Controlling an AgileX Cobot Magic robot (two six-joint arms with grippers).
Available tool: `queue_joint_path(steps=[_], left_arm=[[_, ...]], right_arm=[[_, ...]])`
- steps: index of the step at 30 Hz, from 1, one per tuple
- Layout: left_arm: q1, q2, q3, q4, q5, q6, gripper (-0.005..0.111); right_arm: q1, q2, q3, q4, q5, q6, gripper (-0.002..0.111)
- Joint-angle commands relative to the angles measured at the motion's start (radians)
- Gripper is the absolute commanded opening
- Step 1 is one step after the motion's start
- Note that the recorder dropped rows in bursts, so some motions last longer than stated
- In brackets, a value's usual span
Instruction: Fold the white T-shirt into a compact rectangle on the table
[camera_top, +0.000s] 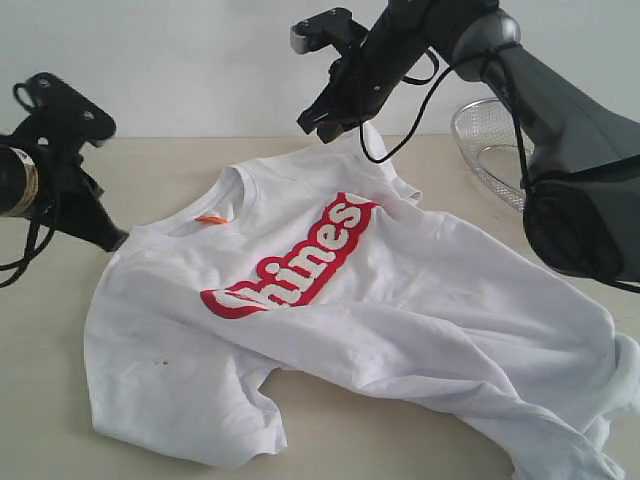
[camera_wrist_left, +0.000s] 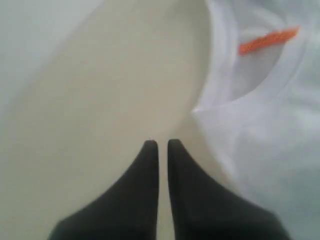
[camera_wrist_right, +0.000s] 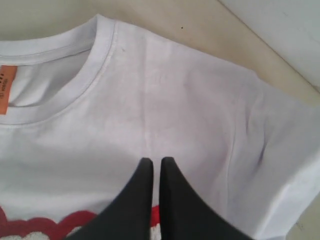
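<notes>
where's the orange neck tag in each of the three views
Exterior view: orange neck tag left of centre, inside the collar.
Left wrist view: tag inside the collar's curve, table alongside.
Right wrist view: tag cut by the frame edge.
Shared landmark: the collar.

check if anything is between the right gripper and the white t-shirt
Nothing visible. The right gripper, shut, hangs over the white T-shirt near its shoulder, with only air between them. The wire-mesh basket sits off to the side, not in the path.

Over white cotton short-sleeved T-shirt (camera_wrist_right: 200, 100), black rt gripper (camera_wrist_right: 153, 160) is hovering below collar (camera_wrist_right: 95, 75), jaws pressed together; red chest lettering (camera_wrist_right: 30, 225) is showing by fingers, small orange neck tag (camera_wrist_right: 2, 92) inside collar, pale beige tabletop (camera_wrist_right: 165, 15) beyond.
</notes>
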Motion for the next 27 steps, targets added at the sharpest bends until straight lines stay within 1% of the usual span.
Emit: queue_joint_path(steps=[1, 2, 3, 4, 5, 6, 7, 8, 9, 10, 11, 12, 14, 16, 21, 24, 27], left_arm=[[-0.074, -0.013, -0.005, 0.022, 0.427, 0.462, 0.005], [-0.074, -0.013, -0.019, -0.138, 0.442, 0.415, 0.005], [-0.071, 0.01, -0.087, -0.726, 0.552, 0.56, 0.005], [-0.059, 0.039, -0.123, -0.941, 0.673, 0.698, 0.005], [-0.039, 0.117, -0.175, -1.313, 0.959, 0.959, 0.005], [-0.036, 0.165, -0.193, -1.498, 1.007, 1.106, 0.005], [-0.04, 0.187, -0.195, -1.632, 1.007, 1.22, 0.005], [-0.051, 0.185, -0.195, -1.849, 0.915, 1.382, 0.005], [-0.053, 0.177, -0.195, -2.027, 0.782, 1.493, 0.005], [-0.053, 0.172, -0.195, -2.25, 0.628, 1.617, 0.005], [-0.053, 0.172, -0.195, -2.367, 0.536, 1.665, 0.005], [-0.053, 0.179, -0.195, -2.397, 0.495, 1.664, 0.005], [-0.053, 0.196, -0.195, -2.338, 0.492, 1.612, 0.005], [-0.053, 0.21, -0.195, -2.299, 0.517, 1.573, 0.005], [-0.067, 0.221, -0.195, -2.267, 0.546, 1.565, 0.005], [-0.067, 0.241, -0.195, -2.191, 0.546, 1.488, 0.005], [-0.067, 0.258, -0.195, -2.139, 0.548, 1.451, 0.005]], right_arm=[[-0.008, -0.009, -0.001, -0.005, 0.0, -0.007, 0.0], [-0.008, -0.009, -0.001, -0.005, 0.0, -0.007, 0.0], [-0.008, -0.009, -0.001, -0.005, 0.0, -0.007, 0.0], [-0.008, -0.009, -0.001, -0.005, 0.0, -0.007, 0.0], [-0.008, -0.009, -0.001, 0.0, 0.0, 0.0, 0.0], [-0.008, -0.009, -0.001, 0.009, 0.0, 0.002, 0.0], [-0.008, -0.009, -0.001, 0.018, 0.0, 0.002, 0.0], [-0.008, -0.009, -0.001, 0.02, 0.0, 0.002, 0.0], [-0.008, -0.009, -0.001, 0.02, 0.0, 0.0, 0.0], [-0.008, -0.009, -0.001, 0.02, 0.0, -0.004, 0.0], [-0.008, -0.007, -0.001, 0.02, 0.0, -0.004, 0.0], [-0.008, 0.001, -0.001, 0.02, -0.005, -0.002, 0.0], [-0.008, 0.019, -0.001, 0.038, -0.009, -0.004, 0.0], [-0.008, 0.041, -0.001, 0.056, -0.011, -0.009, 0.0], [-0.008, 0.082, -0.001, 0.058, -0.028, -0.01, 0.0], [-0.008, 0.105, -0.001, 0.062, -0.028, -0.01, 0.0], [-0.008, 0.121, -0.001, 0.059, -0.036, -0.01, 0.0]])
